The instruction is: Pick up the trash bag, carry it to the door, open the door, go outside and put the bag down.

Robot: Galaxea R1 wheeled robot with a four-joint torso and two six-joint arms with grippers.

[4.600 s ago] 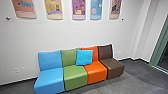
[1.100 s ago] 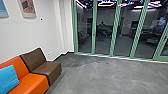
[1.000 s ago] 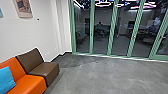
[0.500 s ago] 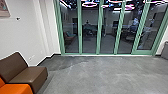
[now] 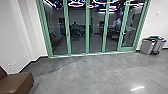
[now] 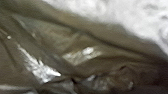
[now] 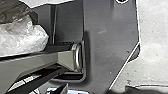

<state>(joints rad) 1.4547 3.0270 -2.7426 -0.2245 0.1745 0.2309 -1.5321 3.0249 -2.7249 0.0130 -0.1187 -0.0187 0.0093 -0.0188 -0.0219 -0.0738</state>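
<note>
As far as can judge, would place bag (image 6: 75, 45) nearer left arm than right; cannot tell its long axis, nor state of either claw.

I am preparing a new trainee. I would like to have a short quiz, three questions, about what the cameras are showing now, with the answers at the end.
1. True or false: in the head view, the grey bins stand to the right of the green-framed glass wall.
2. Which colour is the seat at the head view's lower left? (a) orange (b) brown (c) blue
3. Choose the word: in the left wrist view, the trash bag looks ____ (smooth / wrinkled).

Key: 1 true; 2 b; 3 wrinkled
</note>
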